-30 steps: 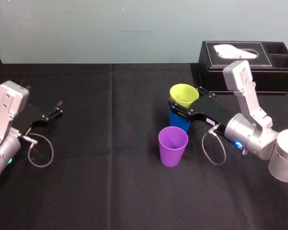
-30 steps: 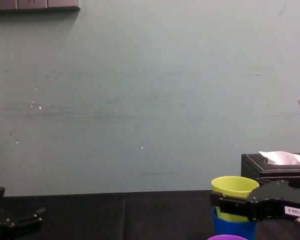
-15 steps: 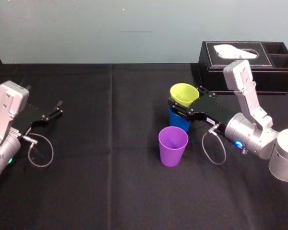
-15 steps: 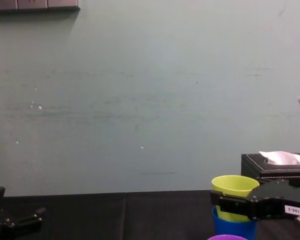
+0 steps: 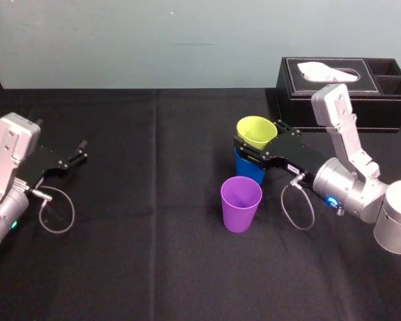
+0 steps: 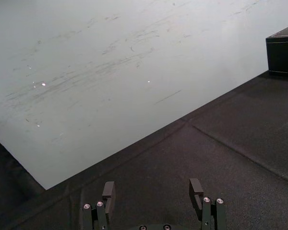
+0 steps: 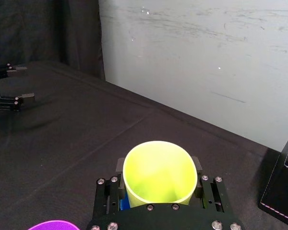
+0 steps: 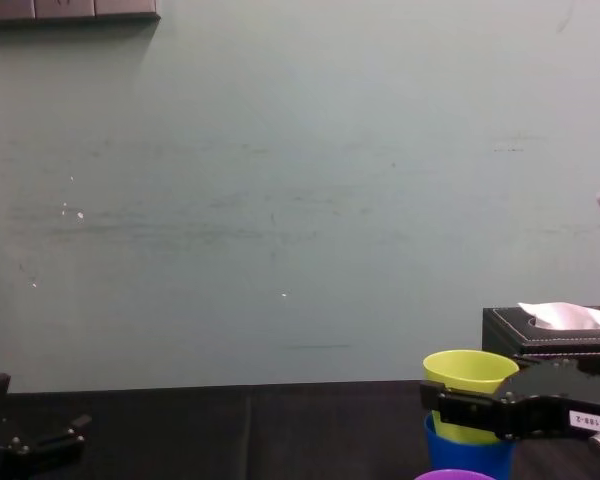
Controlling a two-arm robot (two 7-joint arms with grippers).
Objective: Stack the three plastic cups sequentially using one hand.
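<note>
The right tool [image 5: 259, 137] pinches the smooth tapered yellow-green plastic cup [image 7: 159, 172] just below its rim. The cup's base sits inside the bright blue plastic cup [image 5: 248, 168] on the black tabletop [image 5: 154, 254]. The purple plastic cup [image 5: 240, 204] stands upright near them at seven o'clock. The left tool [image 5: 79, 152], fingers spread, rests well apart at nine o'clock.

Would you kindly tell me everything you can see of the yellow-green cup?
The yellow-green cup is smooth, tapered and plain, plastic by its look, and empty, with its round mouth facing up. It stands roughly upright with its lower part nested in the blue cup and its rim well above the blue one's. The right gripper is shut on it, one finger at each side below the rim. It sits beyond the purple cup, apart from it.
</note>
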